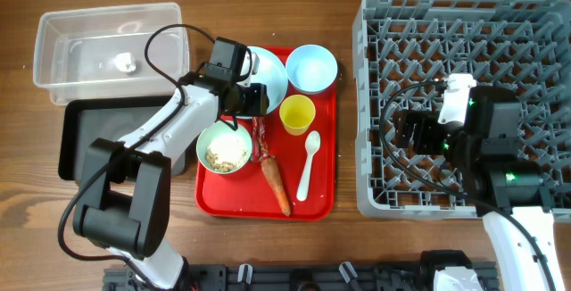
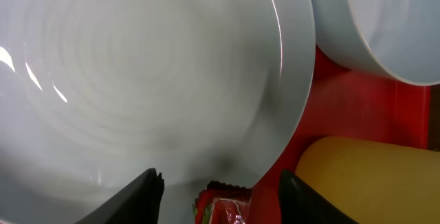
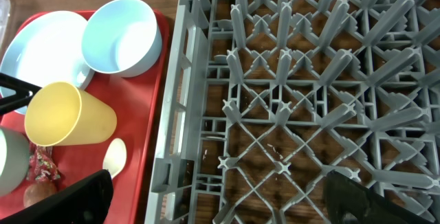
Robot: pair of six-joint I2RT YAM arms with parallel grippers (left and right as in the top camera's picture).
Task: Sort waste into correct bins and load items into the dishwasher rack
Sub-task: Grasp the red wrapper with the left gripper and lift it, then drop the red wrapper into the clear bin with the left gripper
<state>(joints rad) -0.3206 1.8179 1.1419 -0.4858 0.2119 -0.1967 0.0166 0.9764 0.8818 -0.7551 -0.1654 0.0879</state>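
My left gripper (image 1: 257, 100) hovers open over the white plate (image 2: 137, 73), its fingers either side of the red wrapper (image 2: 223, 207) without touching it. The wrapper (image 1: 260, 130) lies between the pale green bowl (image 1: 224, 148) holding rice scraps and the yellow cup (image 1: 297, 114). The pale blue bowl (image 1: 312, 66), white spoon (image 1: 308, 162) and carrot (image 1: 277, 182) also sit on the red tray. A white scrap (image 1: 125, 61) lies in the clear tub (image 1: 62, 32). My right gripper (image 3: 220, 183) stands wide open and empty above the grey rack (image 3: 289, 80), near its left wall.
The black tray (image 1: 80, 139) lies below the clear tub, partly under my left arm. The flat red serving tray (image 1: 259, 206) sits between the bins and the rack (image 1: 464, 23). A cable loops over the rack beside my right arm.
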